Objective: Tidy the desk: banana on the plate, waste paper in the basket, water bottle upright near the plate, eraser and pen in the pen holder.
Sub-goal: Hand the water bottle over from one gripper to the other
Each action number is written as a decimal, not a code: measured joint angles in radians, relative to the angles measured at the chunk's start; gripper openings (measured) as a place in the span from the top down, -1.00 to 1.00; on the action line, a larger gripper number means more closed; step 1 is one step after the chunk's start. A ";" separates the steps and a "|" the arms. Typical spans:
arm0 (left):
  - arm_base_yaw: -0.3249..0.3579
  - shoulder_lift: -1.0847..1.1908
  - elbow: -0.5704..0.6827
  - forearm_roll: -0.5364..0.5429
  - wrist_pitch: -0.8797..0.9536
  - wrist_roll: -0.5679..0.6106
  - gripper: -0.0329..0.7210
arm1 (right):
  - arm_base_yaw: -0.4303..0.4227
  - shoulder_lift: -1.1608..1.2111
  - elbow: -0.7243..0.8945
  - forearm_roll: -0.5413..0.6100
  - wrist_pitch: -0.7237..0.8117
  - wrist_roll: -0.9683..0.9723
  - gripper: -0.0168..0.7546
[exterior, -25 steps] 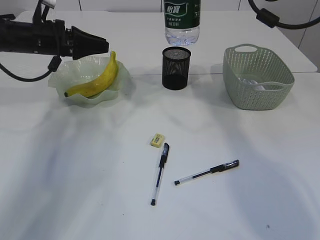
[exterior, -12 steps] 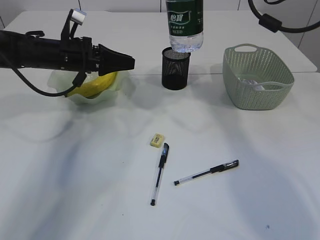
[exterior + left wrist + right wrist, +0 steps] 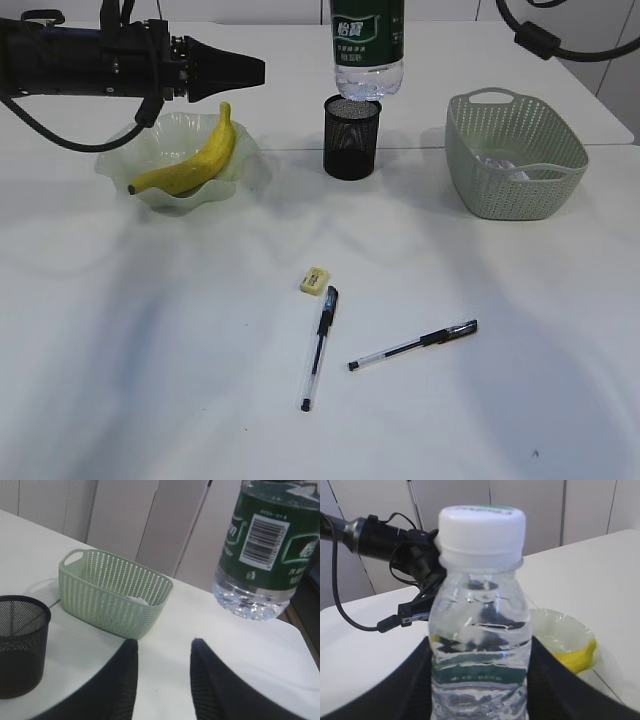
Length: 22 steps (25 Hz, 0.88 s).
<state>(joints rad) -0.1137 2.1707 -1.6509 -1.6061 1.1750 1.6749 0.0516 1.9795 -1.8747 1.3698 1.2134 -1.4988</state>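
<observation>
Water bottle (image 3: 367, 45) hangs upright in the air above the pen holder (image 3: 352, 136), clamped between the right gripper's (image 3: 479, 680) fingers. Left gripper (image 3: 255, 70) hovers over the plate (image 3: 150, 160) with its fingers apart and empty; the banana (image 3: 190, 158) lies in that plate. Eraser (image 3: 314, 280) and two pens (image 3: 320, 347) rest on the tabletop (image 3: 150, 350); the basket (image 3: 515, 155) holds paper.
</observation>
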 joint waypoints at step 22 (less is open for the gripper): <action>0.000 -0.086 0.002 0.000 0.000 -0.120 0.27 | 0.044 0.036 0.000 0.099 -0.002 0.050 0.03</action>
<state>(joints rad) -0.1137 2.0850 -1.6493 -1.6062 1.1750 1.5553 0.0954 2.0156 -1.8747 1.4693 1.2114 -1.4487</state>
